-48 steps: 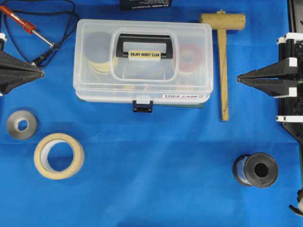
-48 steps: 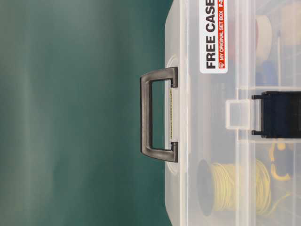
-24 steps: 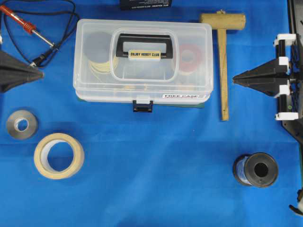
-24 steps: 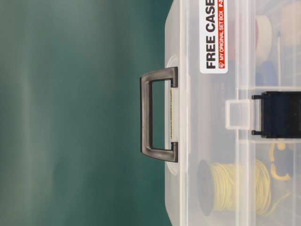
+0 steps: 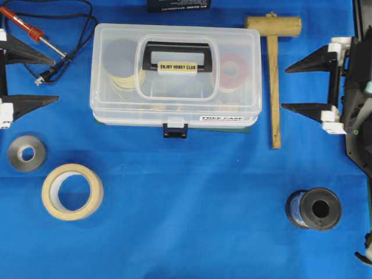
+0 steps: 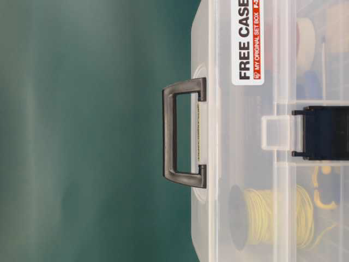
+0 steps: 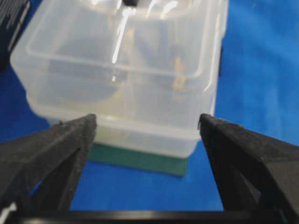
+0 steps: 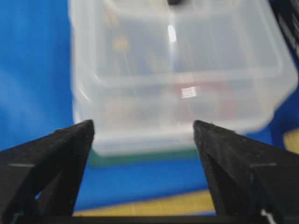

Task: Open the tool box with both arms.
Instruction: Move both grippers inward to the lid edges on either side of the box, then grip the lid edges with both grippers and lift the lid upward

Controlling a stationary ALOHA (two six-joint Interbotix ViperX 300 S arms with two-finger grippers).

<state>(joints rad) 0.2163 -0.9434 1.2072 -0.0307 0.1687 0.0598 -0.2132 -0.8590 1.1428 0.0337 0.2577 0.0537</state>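
Both grippers had spread their fingers wide since the half-second-earlier view, where each showed as a closed point. We saw the left gripper (image 5: 51,78) released and empty at the left edge, and the right gripper (image 5: 289,88) likewise released and empty on the far side, both well apart from the tool box (image 5: 174,75). That box sat closed at the upper middle of the blue cloth (image 5: 186,197), its black latch (image 5: 175,131) fastened on the near face and the handle (image 5: 178,55) standing upright on the lid.

We judged the main risks to be these. The wooden mallet (image 5: 273,70) lay between the right gripper and the box, so a straight approach could knock it. On the left, the soldering iron (image 5: 35,32) and its cable lay near the fingers and might snag. The light case could also slide or tip if one arm tugged the latch before the other steadied it.
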